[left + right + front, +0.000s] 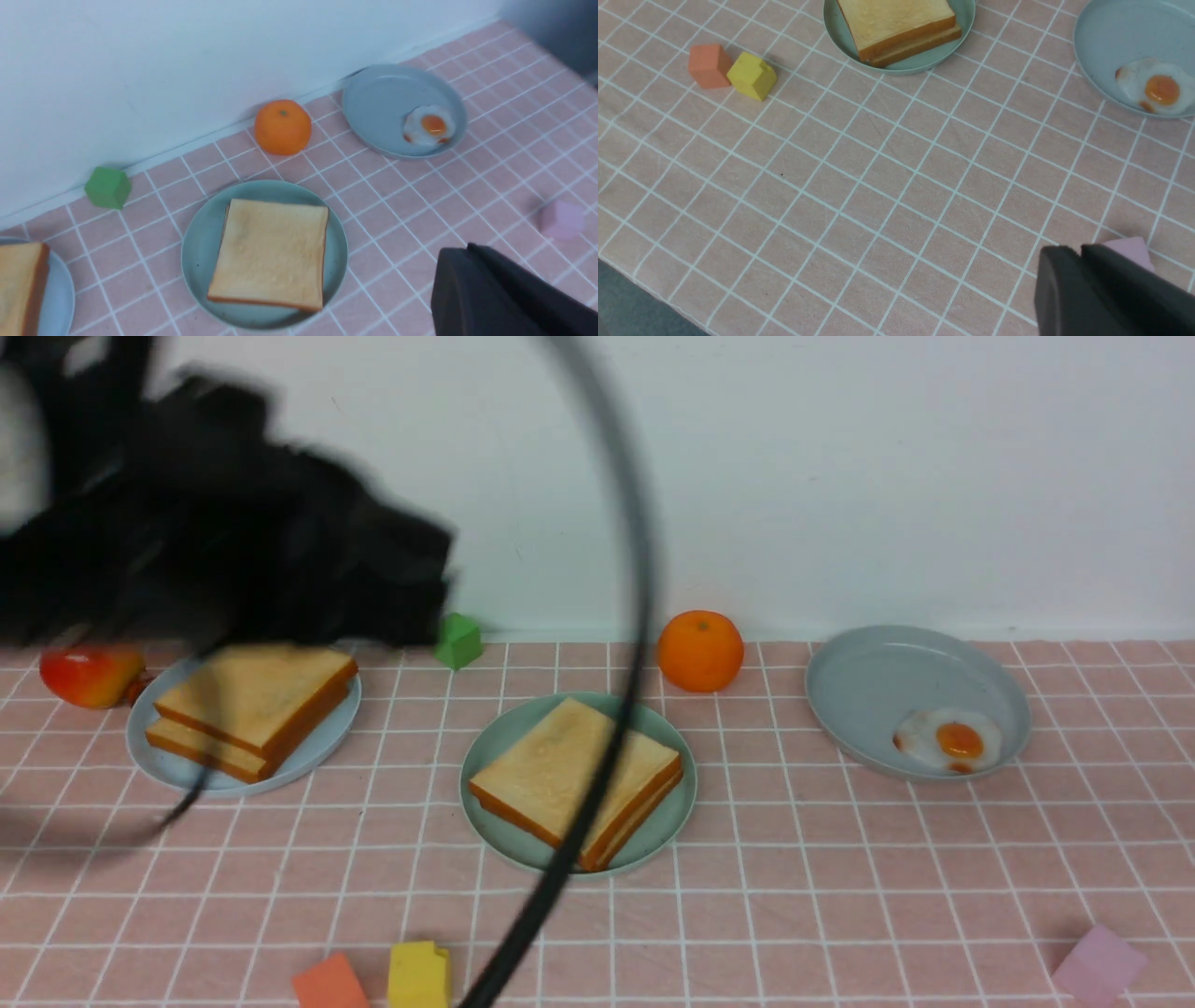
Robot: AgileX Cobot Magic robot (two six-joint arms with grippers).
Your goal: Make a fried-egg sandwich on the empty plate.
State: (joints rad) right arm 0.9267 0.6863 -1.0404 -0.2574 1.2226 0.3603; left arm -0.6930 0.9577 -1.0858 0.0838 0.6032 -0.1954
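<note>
Out past the left gripper [467, 247], well clear of its tips, the mint-green plate [485, 830] carries two stacked toast slices [551, 761]. That's the sandwich build. Left jaws closed together, nothing between them. Arm sits high, so it isn't loading the bread; reads like a retreat pose to me, judgement only.

Right gripper [1080, 249]: tips near each other, nothing visible in hold. Can't tell if fully closed. Lilac block [1129, 252] shows just beside the tips, partly hidden by them; contact unclear. Probably a standby spot, kept off the plates so the left arm has room.

Farther out from the right gripper: grey-blue plate [887, 681] with a fried egg [960, 741] near its rim. To the left gripper's own side: pale blue plate [317, 747] with more toast [266, 695].

Mint plate is between the two supply plates, likely so either arm can reach it. Slices lie flat but slightly offset, lower one peeking out along an edge. Fine for stability, bread stays inside the rim.

Catch: no egg visible between the slices. Could be hidden inside, can't confirm. If it's in, build is basically done and both arms can stay off. If not, top slice has to come up before the egg goes on; pinch only that one, or both shift.
</note>
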